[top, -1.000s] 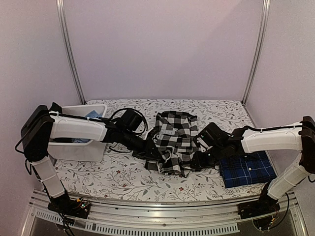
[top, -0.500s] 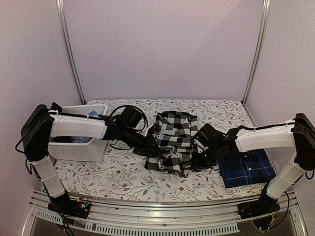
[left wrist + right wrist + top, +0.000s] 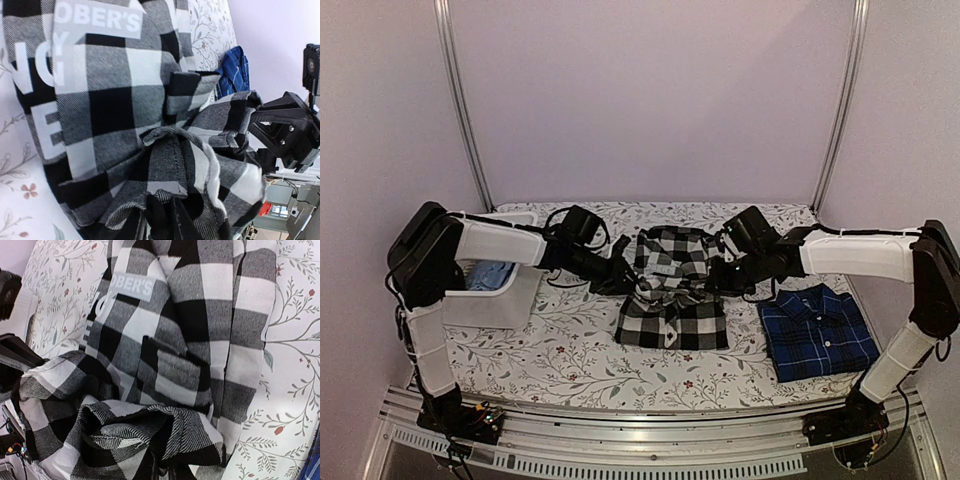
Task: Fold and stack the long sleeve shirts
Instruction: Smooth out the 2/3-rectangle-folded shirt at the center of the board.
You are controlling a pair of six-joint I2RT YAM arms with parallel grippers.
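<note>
The black-and-white check shirt [image 3: 672, 322] lies in the middle of the table, its near part flat and a fold across its middle raised. My left gripper [image 3: 626, 274] is shut on the fold's left edge; in the left wrist view the bunched cloth [image 3: 175, 160] runs into the jaws [image 3: 167, 220]. My right gripper [image 3: 722, 276] is shut on the fold's right edge, where check cloth [image 3: 165, 430] wraps the jaws [image 3: 167, 471]. The navy plaid shirt [image 3: 817, 330] lies folded on the right, apart from both grippers. A white printed label [image 3: 132, 287] shows on the check shirt.
A white bin [image 3: 500, 295] with blue cloth inside stands at the left, under the left arm. The floral tablecloth [image 3: 570, 355] covers the table. Metal posts [image 3: 465, 110] rise at the back corners. The right arm's gripper body [image 3: 290, 130] shows in the left wrist view.
Both grippers have moved from the shirt's near edge toward the back, taking cloth up with them. The right jaws have closed on the cloth. The shirt's near part now lies flatter.
</note>
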